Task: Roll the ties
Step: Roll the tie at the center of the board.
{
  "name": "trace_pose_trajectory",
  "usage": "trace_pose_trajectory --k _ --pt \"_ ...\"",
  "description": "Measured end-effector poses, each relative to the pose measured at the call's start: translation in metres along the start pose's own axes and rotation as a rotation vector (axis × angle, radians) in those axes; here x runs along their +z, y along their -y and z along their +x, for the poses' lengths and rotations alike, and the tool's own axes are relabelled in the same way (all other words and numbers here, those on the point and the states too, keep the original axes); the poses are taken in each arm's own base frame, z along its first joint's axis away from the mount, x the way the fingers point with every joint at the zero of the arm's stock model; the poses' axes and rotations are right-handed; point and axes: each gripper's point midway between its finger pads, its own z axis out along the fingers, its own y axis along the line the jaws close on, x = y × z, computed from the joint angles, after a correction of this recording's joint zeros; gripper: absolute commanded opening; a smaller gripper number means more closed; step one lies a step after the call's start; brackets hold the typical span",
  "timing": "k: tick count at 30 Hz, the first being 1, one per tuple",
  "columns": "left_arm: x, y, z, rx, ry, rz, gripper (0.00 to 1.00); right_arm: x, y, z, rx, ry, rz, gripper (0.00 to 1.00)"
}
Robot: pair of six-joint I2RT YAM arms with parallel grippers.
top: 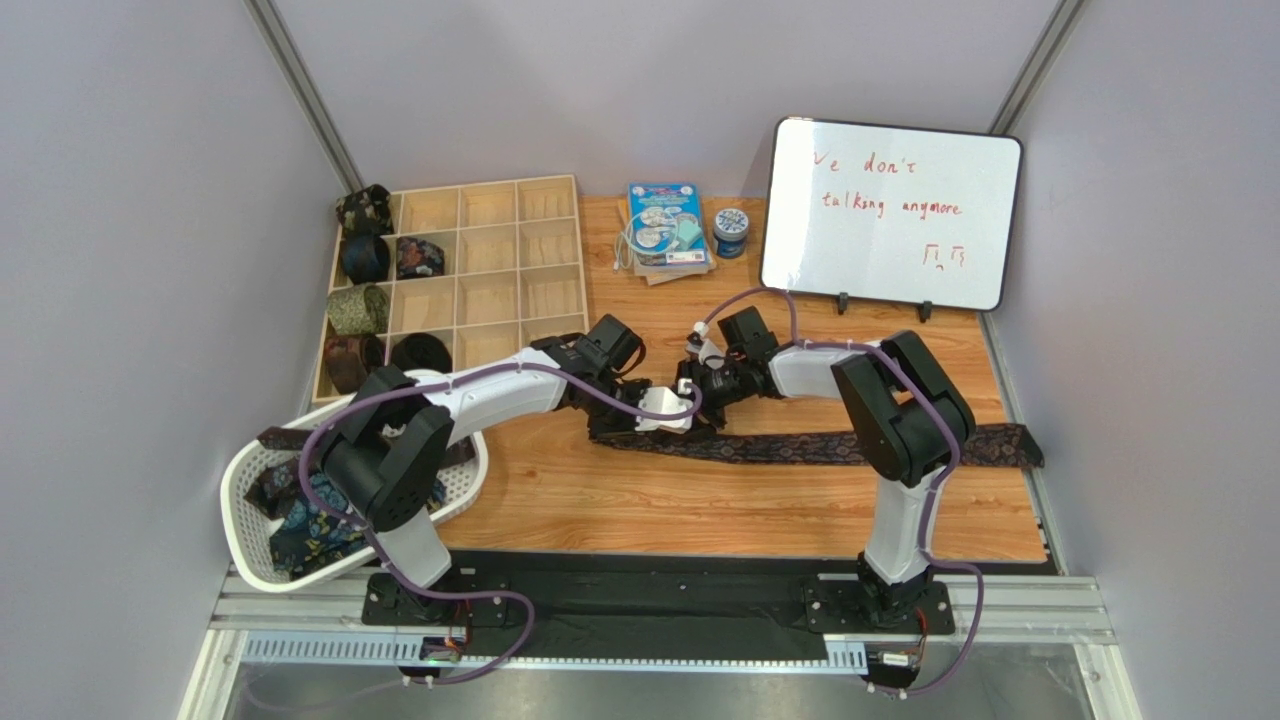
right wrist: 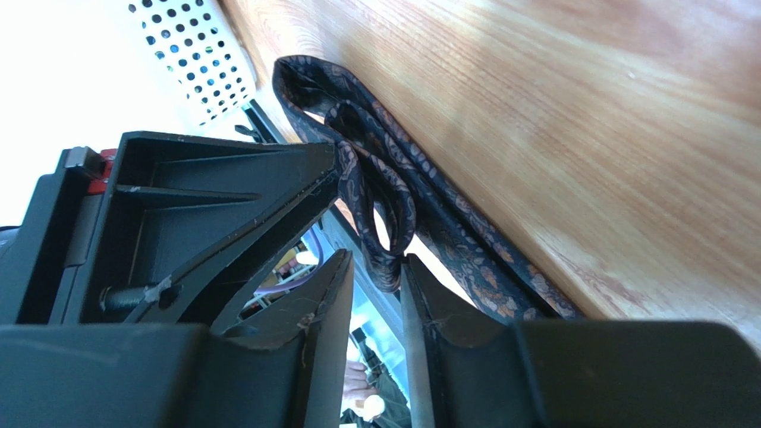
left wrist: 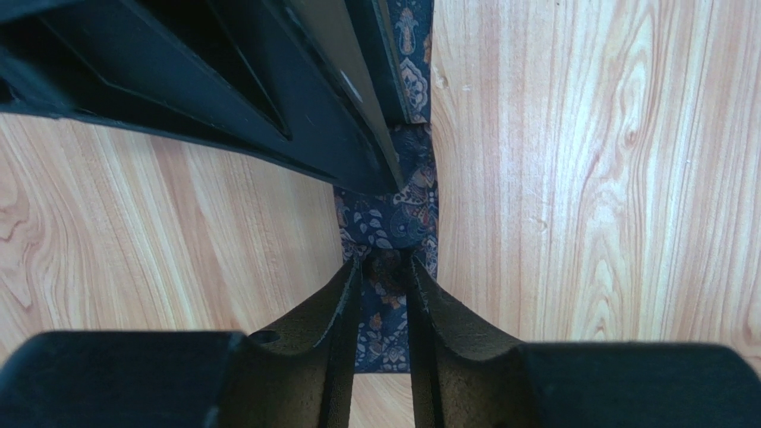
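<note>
A long navy patterned tie (top: 842, 447) lies across the wooden table from the middle to the right edge. Both grippers meet at its left end. My left gripper (top: 669, 408) has its jaws close together over the tie (left wrist: 397, 209), with a dark lump of fabric pinched at its fingertips (left wrist: 353, 276). My right gripper (top: 700, 375) pinches a raised, folded loop of the tie (right wrist: 357, 178) between its fingertips (right wrist: 415, 276). Rolled ties (top: 364, 258) sit in the left column of a wooden box. More loose ties (top: 308, 525) lie in the white basket.
A wooden compartment box (top: 489, 270) stands at the back left. The white mesh basket (top: 248, 480) sits at the near left and shows in the right wrist view (right wrist: 192, 53). A whiteboard (top: 887, 210), a booklet (top: 666, 225) and a small tin (top: 730, 228) stand at the back.
</note>
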Motion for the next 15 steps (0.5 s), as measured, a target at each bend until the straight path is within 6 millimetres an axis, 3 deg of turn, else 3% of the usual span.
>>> trace_pose_trajectory --k 8,13,15 --pt "0.007 -0.002 -0.003 0.001 -0.025 0.025 0.29 0.001 0.002 -0.003 0.013 -0.009 0.02 0.32" --pt "0.013 0.001 -0.001 -0.001 -0.046 0.047 0.3 0.006 0.015 -0.006 0.016 -0.017 0.079 0.17" --pt "0.013 0.002 0.0 -0.005 -0.051 0.053 0.38 0.006 0.02 -0.007 0.014 -0.022 0.109 0.08"
